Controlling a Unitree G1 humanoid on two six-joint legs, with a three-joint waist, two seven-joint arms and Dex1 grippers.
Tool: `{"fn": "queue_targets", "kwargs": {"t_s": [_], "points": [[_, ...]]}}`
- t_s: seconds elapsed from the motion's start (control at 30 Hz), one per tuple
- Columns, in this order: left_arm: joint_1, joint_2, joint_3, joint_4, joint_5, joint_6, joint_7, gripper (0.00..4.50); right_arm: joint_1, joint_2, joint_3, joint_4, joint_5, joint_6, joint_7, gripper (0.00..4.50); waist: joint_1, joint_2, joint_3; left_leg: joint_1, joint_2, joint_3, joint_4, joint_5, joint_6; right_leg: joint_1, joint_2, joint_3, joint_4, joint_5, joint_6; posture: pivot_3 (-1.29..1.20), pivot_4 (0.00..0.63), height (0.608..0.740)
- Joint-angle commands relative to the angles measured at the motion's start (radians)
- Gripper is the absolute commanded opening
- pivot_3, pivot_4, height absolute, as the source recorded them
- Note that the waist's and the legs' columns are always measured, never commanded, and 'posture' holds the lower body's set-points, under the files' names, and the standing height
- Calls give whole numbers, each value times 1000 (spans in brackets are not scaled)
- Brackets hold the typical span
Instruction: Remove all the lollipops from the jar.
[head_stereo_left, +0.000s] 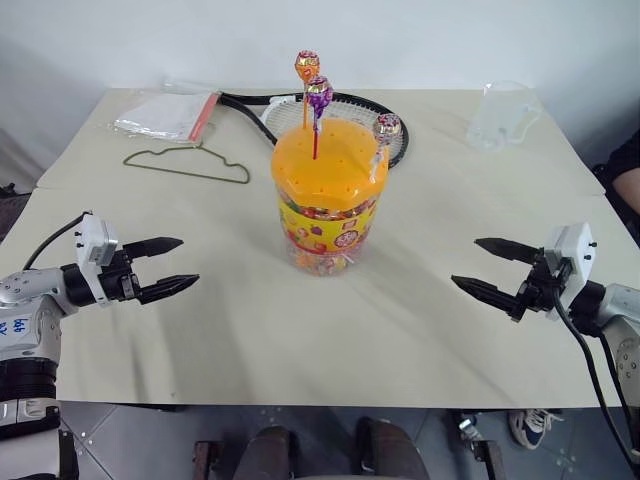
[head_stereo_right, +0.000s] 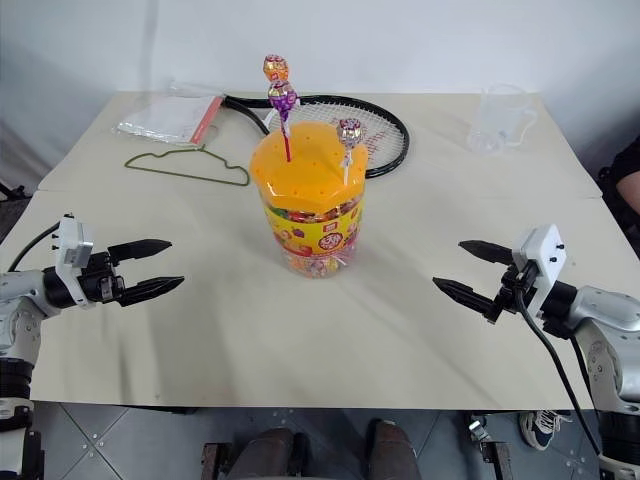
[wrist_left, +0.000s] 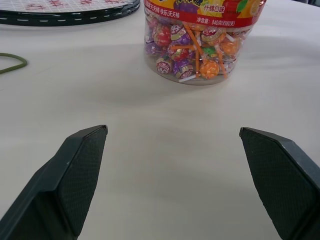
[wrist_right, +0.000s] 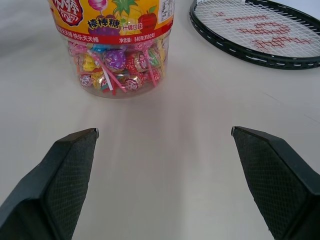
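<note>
Head view: jar (head_stereo_left: 323, 205) sits mid-worktop (head_stereo_left: 420, 330), three lollipops (head_stereo_left: 318, 94) stuck upright in its lid. Left gripper (head_stereo_left: 170, 267) and right gripper (head_stereo_left: 490, 270) flank it, fingers spread wide, holding nothing. Light, thin sticks, so I'd pinch each stick. Wrist views: lid's cut off, probably more candy inside.

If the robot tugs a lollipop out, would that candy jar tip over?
Probably not: the jar looks taller than wide, but has wrapped candies weighing its bottom. The lollipops sit on thin sticks in lid holes, so should slide out easily, unless pulled sideways.
</note>
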Motion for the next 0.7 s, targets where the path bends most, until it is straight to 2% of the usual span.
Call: {"fn": "queue_targets", "kwargs": {"t_s": [0.03, 0.33, 0.7], "points": [[7, 18, 38, 1, -15, -15, -10, 4500, -8, -1, -15, -15, 15, -14, 3, 4460, 0, 0, 0, 0, 0, 0, 0, 0, 0, 0, 0, 0, 0, 0, 0, 0, 150, 740], [22, 29, 76, -73, -52, 91, 45, 4500, -26, -3, -12, -16, 27, -8, 10, 4460, -1, 0, 0, 0, 0, 0, 3, 0, 0, 0, 0, 0, 3, 0, 0, 0, 150, 740], [-13, 129, 136, -199, -125, 192, -8, 4500, -24, -36, -71, -131, 118, 51, 10, 4460, 1, -1, 0, -1, 1, -8, 7, -1, 0, 0, 0, 1, 5, 0, 0, 0, 150, 740]]}}
